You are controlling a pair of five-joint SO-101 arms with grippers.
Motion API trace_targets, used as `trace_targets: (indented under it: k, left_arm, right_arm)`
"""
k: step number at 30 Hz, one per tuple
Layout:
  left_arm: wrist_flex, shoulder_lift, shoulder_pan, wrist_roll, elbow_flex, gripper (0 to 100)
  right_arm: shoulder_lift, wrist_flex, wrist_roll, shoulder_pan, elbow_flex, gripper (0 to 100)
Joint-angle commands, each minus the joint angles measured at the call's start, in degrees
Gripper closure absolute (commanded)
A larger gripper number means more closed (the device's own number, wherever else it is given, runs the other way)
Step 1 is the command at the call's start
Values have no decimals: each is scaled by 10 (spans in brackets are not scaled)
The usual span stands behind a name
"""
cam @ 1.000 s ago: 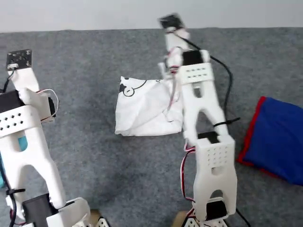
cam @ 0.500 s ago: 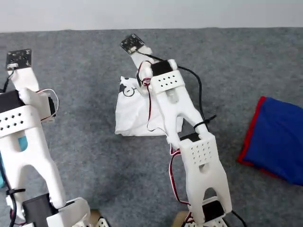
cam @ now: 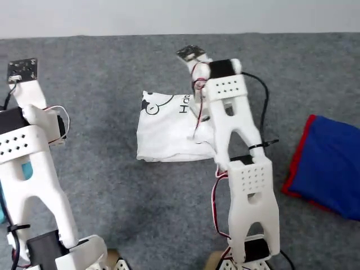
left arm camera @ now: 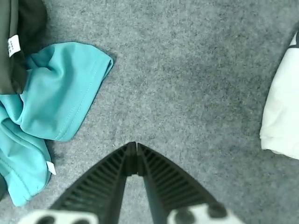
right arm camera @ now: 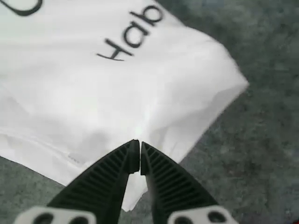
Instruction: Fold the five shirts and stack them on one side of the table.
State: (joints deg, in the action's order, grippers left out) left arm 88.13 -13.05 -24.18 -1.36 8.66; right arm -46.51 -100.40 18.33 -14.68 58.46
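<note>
Right wrist view: right end effector point(right arm camera: 136, 148), tips closed empty, sits over the folded white printed shirt point(right arm camera: 88, 98), probably flattening it.

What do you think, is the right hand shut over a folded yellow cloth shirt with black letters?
Not quite. The folded cloth shirt with black letters is white, not yellow; the right wrist view shows it. The right hand is indeed shut over it.
</note>
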Motion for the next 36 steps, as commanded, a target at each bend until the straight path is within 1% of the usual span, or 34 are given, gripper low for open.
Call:
trace_targets:
  k: [1,4,8,14,16,21,23,26,29,33,36]
  left_arm:
    - [-15,-20,-1,-3,0,996]
    - [-15,-20,0,-4,0,996]
    - [-15,-19,0,-3,0,996]
    - [-16,-19,1,-3,0,996]
    - [-16,-20,0,-3,0,996]
    - [-14,-23,-3,-3,0,996]
    - [-13,-23,-4,-3,0,996]
    - [-12,-24,-4,-3,0,996]
    - [-12,-24,-4,-3,0,996]
    - [-13,-25,-6,-1,-2,996]
    - [-18,-39,-39,5,-3,996]
  right_arm:
    - [69,-26,8,8,-40,988]
    - [113,-25,7,4,-113,987]
    - [140,-19,3,-27,-126,987]
    - [129,-6,2,-133,-127,987]
    - [111,3,2,-153,-127,987]
    - [36,24,2,-172,-127,987]
    - [9,16,2,-178,-127,987]
    - [-11,-23,-11,-192,-128,987]
    - [0,-26,-11,-193,-133,987]
    - [61,-20,-10,-194,-132,987]
    - [93,6,-14,-195,-132,987]
